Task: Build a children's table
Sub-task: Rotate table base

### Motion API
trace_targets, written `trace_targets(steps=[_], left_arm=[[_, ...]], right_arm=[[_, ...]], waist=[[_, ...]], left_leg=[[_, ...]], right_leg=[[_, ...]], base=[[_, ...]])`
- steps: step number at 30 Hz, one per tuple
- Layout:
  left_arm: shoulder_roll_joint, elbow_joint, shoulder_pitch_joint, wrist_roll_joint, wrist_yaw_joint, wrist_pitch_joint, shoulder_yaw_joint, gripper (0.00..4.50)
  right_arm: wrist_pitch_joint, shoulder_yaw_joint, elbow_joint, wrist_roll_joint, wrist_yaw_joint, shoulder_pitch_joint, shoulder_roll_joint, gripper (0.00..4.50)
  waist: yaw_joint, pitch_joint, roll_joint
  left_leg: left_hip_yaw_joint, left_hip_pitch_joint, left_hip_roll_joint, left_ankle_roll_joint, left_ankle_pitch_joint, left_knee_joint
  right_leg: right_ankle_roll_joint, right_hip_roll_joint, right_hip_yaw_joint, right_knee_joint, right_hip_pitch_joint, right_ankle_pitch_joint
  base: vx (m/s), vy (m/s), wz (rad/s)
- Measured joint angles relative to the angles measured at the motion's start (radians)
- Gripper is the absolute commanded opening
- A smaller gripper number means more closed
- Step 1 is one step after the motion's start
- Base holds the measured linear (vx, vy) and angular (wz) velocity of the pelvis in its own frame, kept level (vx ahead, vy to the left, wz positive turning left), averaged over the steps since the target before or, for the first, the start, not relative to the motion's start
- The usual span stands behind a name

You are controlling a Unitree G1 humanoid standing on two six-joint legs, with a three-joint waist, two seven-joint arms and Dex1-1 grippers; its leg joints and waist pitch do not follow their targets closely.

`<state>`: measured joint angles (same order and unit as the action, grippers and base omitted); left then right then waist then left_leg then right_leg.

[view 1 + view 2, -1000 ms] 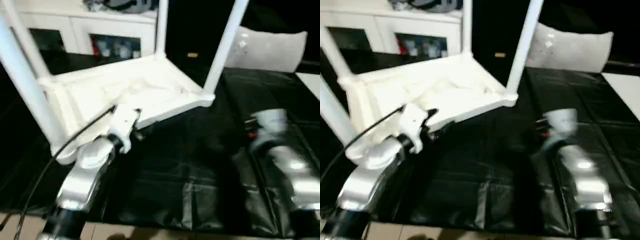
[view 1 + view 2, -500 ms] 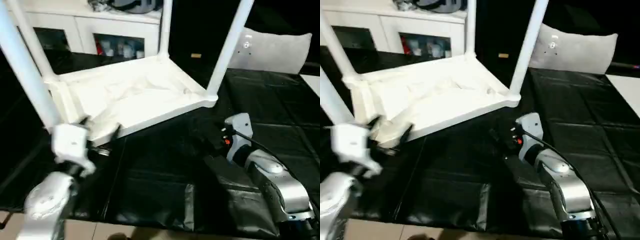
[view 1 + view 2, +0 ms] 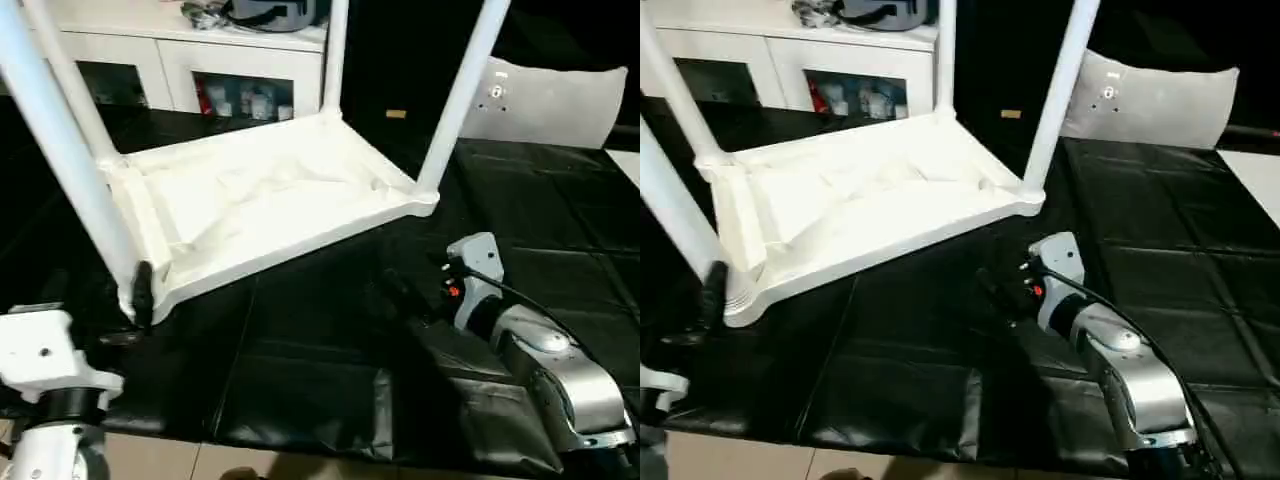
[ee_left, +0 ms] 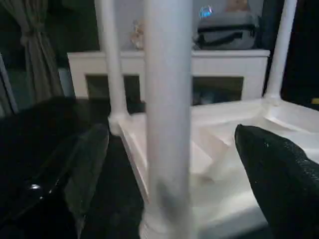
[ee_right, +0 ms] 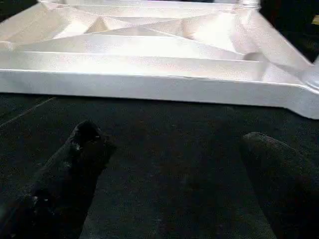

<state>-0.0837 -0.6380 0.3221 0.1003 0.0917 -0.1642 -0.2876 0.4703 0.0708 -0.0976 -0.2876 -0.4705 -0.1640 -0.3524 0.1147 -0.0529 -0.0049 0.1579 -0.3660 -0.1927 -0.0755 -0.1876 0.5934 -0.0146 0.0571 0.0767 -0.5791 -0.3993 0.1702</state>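
The white children's table is seen lying upside down on the black-covered surface, its ribbed underside upward and four tapered legs raised, with the left gripper spread around the near-left leg and the right gripper spread, empty, before the near edge.

Silver right forearm, black cable, white wrist housing, red marking

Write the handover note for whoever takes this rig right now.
Left gripper: open, its fingers either side of the near-left leg, not closed on it.
Right gripper: open, empty, over the black mat, short of the tabletop's near edge.
Tabletop: upside down on the mat, ribbed underside up.
Done: all four legs stand in their corner sockets.
Left: seating cannot be judged; probably check each leg, then turn the table upright.
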Motion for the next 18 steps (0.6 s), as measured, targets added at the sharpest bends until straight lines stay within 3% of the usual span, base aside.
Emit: trace_targets(steps=[4, 7, 13, 18], left_arm=[[-0.063, 0.087, -0.092, -0.033, -0.011, -0.043, -0.026, 4.45], [-0.161, 0.224, -0.225, -0.027, 0.006, -0.065, -0.047, 4.45], [-0.211, 0.361, -0.374, 0.006, 0.012, -0.127, -0.076, 4.45], [-0.251, 0.461, -0.452, 0.046, 0.068, -0.134, -0.079, 4.45]], right_arm=[[0.002, 0.018, -0.007, -0.026, -0.056, -0.001, 0.001, 4.5], [0.006, 0.043, -0.009, -0.033, -0.106, 0.0, -0.015, 4.5], [0.055, 0.039, -0.06, -0.145, -0.227, 0.017, -0.032, 4.5], [0.071, 0.054, -0.084, -0.175, -0.322, 0.022, -0.078, 4.5]], waist=[[-0.002, 0.001, 0.009], [0.001, 0.001, 0.013], [0.004, 0.006, 0.029], [0.014, 0.008, 0.032]], left_leg=[[-0.002, 0.001, 0.001, 0.0, 0.0, 0.001], [-0.005, 0.0, 0.001, 0.0, 0.0, 0.001], [-0.005, 0.0, 0.002, 0.0, 0.0, 0.002], [-0.006, 0.0, 0.001, 0.0, 0.0, 0.002]], right_leg=[[0.0, 0.001, 0.0, 0.003, 0.003, 0.0], [0.0, 0.0, 0.003, 0.002, 0.003, 0.0], [-0.001, 0.001, 0.002, 0.0, 0.004, -0.005], [0.0, 0.001, 0.004, -0.003, 0.001, -0.014]], base=[[0.0, 0.0, 0.0], [0.0, 0.0, 0.0], [0.0, 0.0, 0.0], [0.0, 0.0, 0.0]])
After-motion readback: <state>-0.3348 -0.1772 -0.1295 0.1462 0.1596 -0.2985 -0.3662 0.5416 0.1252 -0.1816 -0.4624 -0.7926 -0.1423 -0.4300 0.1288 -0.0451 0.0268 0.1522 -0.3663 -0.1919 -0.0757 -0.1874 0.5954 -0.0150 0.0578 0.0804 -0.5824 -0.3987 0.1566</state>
